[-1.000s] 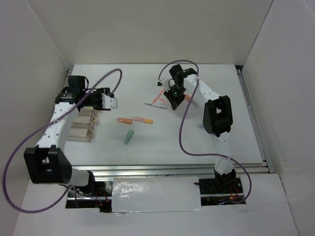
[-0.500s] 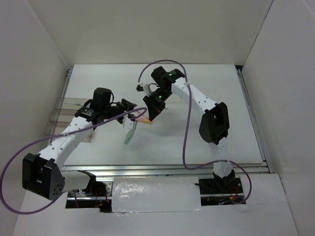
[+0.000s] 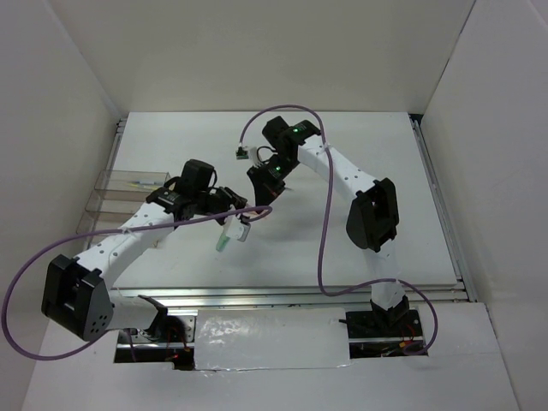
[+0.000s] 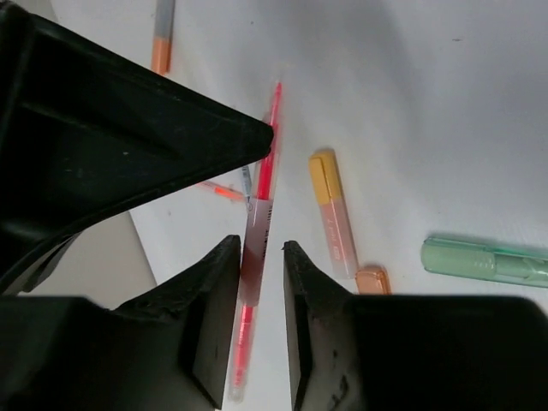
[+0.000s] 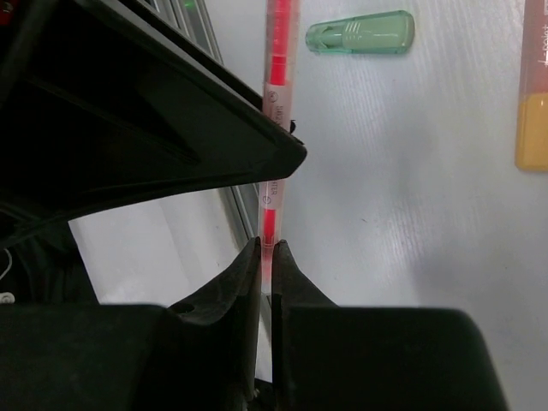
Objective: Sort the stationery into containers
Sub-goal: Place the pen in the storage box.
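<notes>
My right gripper is shut on one end of a clear pen with a red core and holds it above the table. My left gripper is open, its jaws on either side of the same red pen, with a gap on one side. In the top view the two grippers meet near the table's middle, left gripper below right gripper. A pale green marker lies just below them. The clear containers stand at the left edge.
On the table under the pen lie a yellow-and-pink marker, an orange cap, the pale green marker and an orange-grey pen. The metal rail of the table's edge shows in the right wrist view.
My left arm has swung from the containers to the table's middle. My right gripper has carried the red pen leftward. The left jaws now straddle the pen.
</notes>
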Controlling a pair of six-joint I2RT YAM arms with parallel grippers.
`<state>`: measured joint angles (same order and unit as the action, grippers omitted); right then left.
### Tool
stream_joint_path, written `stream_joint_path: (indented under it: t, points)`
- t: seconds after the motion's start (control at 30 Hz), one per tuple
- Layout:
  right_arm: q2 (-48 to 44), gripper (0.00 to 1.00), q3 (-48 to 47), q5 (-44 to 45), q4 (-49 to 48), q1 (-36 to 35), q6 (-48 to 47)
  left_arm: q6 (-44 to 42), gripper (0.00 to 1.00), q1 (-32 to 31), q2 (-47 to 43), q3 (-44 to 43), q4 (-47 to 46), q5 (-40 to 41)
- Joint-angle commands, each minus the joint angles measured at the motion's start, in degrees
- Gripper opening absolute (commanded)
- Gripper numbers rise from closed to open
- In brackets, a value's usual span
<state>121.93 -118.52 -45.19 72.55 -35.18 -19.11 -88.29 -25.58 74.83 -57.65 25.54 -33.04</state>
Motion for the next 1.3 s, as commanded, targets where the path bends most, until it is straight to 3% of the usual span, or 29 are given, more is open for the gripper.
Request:
stream_joint_path:
  t: [0.0,0.13,0.2,0.23,0.3,0.4,0.5,0.63,0.73,0.9,1.27]
  points:
    - [-3.7,0.0,-2.1,-2.4,2.1,-0.9,0.2,-1.1,0.37,-0.8,1.1,-2.6,1.1,0.7]
    - [-3.8,0.01,-2.2,-2.5,2.2,-1.1,0.1,-0.7,0.18,-0.7,1.3,-2.6,1.6,1.5]
    - [-3.5,0.13,-2.8,-1.6,2.2,-1.0,0.2,0.2,0.1,-0.3,0.8,-2.6,2.1,2.1]
    - [-3.4,0.28,-3.4,-1.0,2.3,-0.4,0.0,0.5,0.08,0.5,0.7,-2.6,2.6,2.4]
    - [-2.8,0.48,-4.0,0.9,2.0,1.0,0.0,0.1,0.07,2.3,-0.3,-2.7,4.0,2.0]
    - [-1.2,0.56,-6.5,3.7,0.9,5.9,-0.4,-1.5,0.06,8.2,-0.7,-4.1,8.1,0.9]
    - [-0.3,0.54,-6.7,11.9,-4.3,9.6,-2.4,-6.3,0.06,16.9,1.8,-9.6,16.5,-1.4]
    - [0.8,0.49,-2.7,26.2,-11.4,9.9,-6.6,-11.4,0.07,30.0,12.1,-23.7,32.6,-3.8]
    - [2.8,0.47,-2.1,32.2,-14.5,9.9,-9.9,-17.5,0.1,36.6,18.4,-30.0,37.3,-2.5]
    - [5.9,0.46,-2.8,35.3,-16.1,10.3,-11.2,-23.1,0.11,42.7,23.6,-30.7,34.8,2.5]
    - [8.9,0.46,-2.1,39.2,-18.4,11.8,-15.2,-23.9,0.14,46.1,35.4,-35.5,27.4,8.8]
